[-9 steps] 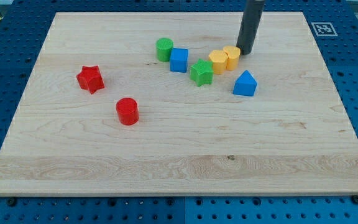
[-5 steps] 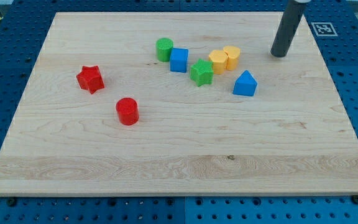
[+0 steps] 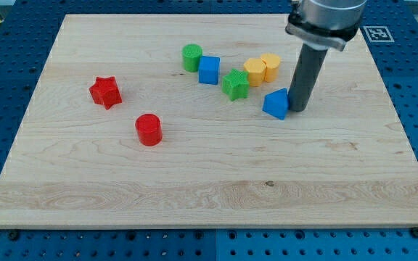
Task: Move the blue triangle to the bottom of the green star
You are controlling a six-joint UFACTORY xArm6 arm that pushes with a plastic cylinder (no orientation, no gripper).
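The blue triangle (image 3: pixel 275 104) lies on the wooden board (image 3: pixel 209 188), right of and a little below the green star (image 3: pixel 235 84). My tip (image 3: pixel 298 109) touches the triangle's right side. The dark rod rises from there towards the view's top.
A blue cube (image 3: pixel 208 70) and a green cylinder (image 3: pixel 191 56) sit left of the star. Two yellow blocks (image 3: pixel 255 72) (image 3: pixel 271 66) sit above the triangle. A red star (image 3: pixel 105 92) and a red cylinder (image 3: pixel 149 129) lie at the left.
My tip went from beside the yellow blocks to the right, then came down to the triangle's right side. The triangle has shifted slightly left and down.
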